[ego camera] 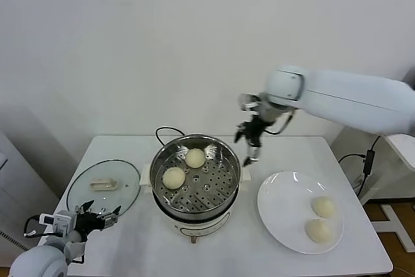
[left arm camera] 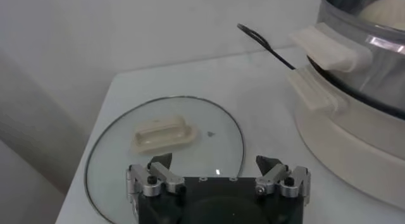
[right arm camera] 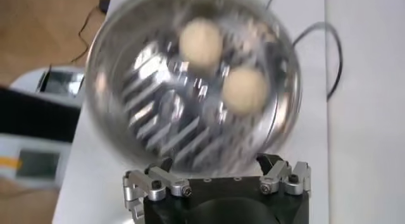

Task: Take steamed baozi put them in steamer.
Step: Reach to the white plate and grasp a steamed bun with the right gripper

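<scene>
The steamer [ego camera: 228, 160], a shiny steel pot with a perforated floor on a white base, stands mid-table. Two baozi lie in it, one [ego camera: 195, 157] at the back and one [ego camera: 174, 177] at the left. They show in the right wrist view too, one [right arm camera: 200, 43] and the other [right arm camera: 245, 89]. Two more baozi [ego camera: 323, 207] [ego camera: 318, 229] lie on the white plate [ego camera: 279, 205] at the right. My right gripper [ego camera: 249, 150] is open and empty, raised above the steamer's right rim. My left gripper [ego camera: 98, 217] is open and parked at the front left, by the glass lid [left arm camera: 209, 136].
The glass lid [ego camera: 84, 196] with a cream handle [ego camera: 104, 183] lies flat to the left of the steamer. A black cord [ego camera: 165, 131] runs behind the pot. The steamer's cream side handle [left arm camera: 329, 45] is near my left gripper. The table's edges are close at front and right.
</scene>
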{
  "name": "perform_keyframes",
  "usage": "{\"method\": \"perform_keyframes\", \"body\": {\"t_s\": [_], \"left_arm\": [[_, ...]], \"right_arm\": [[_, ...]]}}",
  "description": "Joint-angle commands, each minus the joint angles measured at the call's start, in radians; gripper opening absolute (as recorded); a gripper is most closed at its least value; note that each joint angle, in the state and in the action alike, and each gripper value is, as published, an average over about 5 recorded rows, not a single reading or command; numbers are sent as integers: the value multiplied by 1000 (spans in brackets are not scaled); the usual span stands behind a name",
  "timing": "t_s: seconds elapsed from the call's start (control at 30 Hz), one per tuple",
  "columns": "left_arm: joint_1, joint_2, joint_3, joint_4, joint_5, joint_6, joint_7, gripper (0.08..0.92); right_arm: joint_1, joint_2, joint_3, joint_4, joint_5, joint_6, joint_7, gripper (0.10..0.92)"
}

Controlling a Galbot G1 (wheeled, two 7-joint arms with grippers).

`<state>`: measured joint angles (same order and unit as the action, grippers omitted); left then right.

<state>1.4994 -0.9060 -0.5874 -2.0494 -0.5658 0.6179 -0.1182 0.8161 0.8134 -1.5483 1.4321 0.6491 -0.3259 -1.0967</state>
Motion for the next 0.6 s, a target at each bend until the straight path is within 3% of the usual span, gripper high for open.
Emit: {"method": "perform_keyframes", "body": {"t_s": [0.03, 0.6], "left_arm": [[1, 0, -1, -2, -1, 1, -1, 823], [2, -6, -9, 4, -1, 1, -1, 823]], "right_arm": [[-28, -279, -30, 65, -183, 85, -88, 823], [-374, -393, 200, 52, -428, 175, -103, 823]]}}
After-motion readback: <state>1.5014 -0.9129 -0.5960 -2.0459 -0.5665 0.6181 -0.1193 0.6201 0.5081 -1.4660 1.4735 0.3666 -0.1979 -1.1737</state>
